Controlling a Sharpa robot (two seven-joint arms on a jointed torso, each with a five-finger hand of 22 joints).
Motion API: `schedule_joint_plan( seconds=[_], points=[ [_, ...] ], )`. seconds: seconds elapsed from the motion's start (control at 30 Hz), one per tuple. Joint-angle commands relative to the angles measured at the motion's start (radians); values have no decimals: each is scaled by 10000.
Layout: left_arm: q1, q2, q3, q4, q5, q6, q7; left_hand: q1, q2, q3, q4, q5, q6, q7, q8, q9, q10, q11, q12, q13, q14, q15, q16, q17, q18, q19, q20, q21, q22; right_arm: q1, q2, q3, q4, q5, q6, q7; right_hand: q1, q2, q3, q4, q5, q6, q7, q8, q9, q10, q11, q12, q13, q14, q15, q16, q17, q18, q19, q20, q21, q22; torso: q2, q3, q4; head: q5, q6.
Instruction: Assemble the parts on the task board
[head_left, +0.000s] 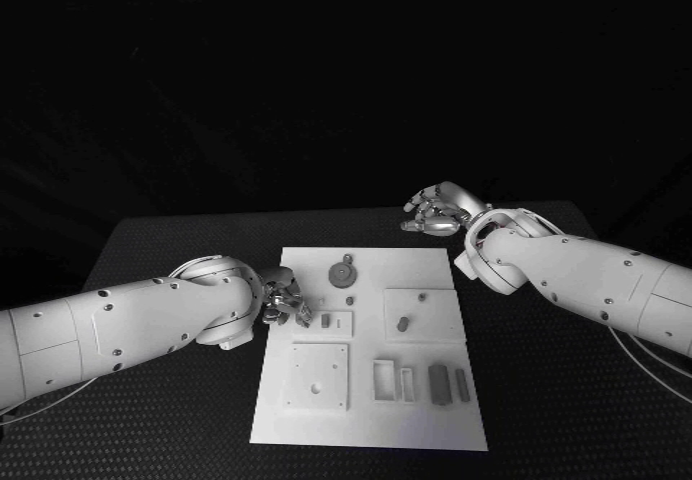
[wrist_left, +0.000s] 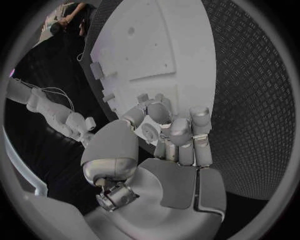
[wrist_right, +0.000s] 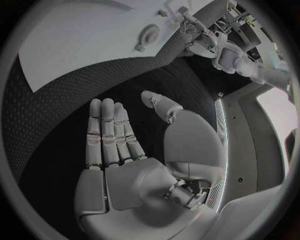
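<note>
Two white arms are reaching in over the black table (head_left: 173, 250), one from each side of the white board (head_left: 369, 345) lying in the middle. The left hand (head_left: 280, 303) is hovering at the board's left edge, its fingers (wrist_left: 180, 132) curling inward around a small part (wrist_left: 149, 131); it looks to be pinching that piece, though the grip is partly hidden. The right hand (head_left: 436, 211) is hanging over bare table just beyond the board's far right corner, its fingers (wrist_right: 107, 132) lying straight and side by side, the thumb apart, holding nothing. On the board, a round disc part (head_left: 343, 273) is sitting near the far edge, a small peg (head_left: 402, 323) is standing on the raised square right of centre, and two upright bars (head_left: 438, 383) are standing by the near right corner.
</note>
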Motion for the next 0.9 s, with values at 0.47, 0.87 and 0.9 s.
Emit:
schedule_joint_plan(
  seconds=[0.47, 0.87, 0.9],
  points=[
    [-83, -40, -12, 7, -256, -389, 35, 26, 106, 233, -150, 64, 1009, -627, 62, 72, -84, -14, 56, -23, -27, -255, 2, -26, 119, 34, -719, 13, 110, -5, 2, 3, 26, -22, 117, 90, -58, 28, -64, 10, 75, -44, 141, 39, -14, -67, -19, 54, -21, -54, 19, 10, -15, 162, 5, 28, -43, 226, 2, 2, -1, -35, 12],
    [-94, -75, -11, 147, -118, -582, 63, 37, 119, 245, -177, 64, 1028, -640, 59, 106, -109, -29, 50, -45, -38, -255, -14, -42, 118, 17, -718, 3, 108, -9, 1, 3, 26, -23, 114, 92, -62, 32, -70, 11, 82, -45, 142, 41, -15, -69, -18, 60, -30, -55, 20, 12, -18, 162, 7, 29, -47, 227, 2, -2, -4, -46, 24],
    [-95, -80, -11, 157, -117, -609, 62, 38, 119, 246, -179, 65, 1030, -641, 60, 108, -110, -30, 50, -47, -38, -255, -14, -43, 118, 16, -718, 2, 108, -9, -1, 3, 29, -23, 115, 94, -62, 32, -70, 10, 83, -45, 142, 41, -16, -69, -18, 61, -31, -54, 20, 12, -18, 162, 8, 29, -47, 227, 2, 2, -3, -46, 26]
  ],
)
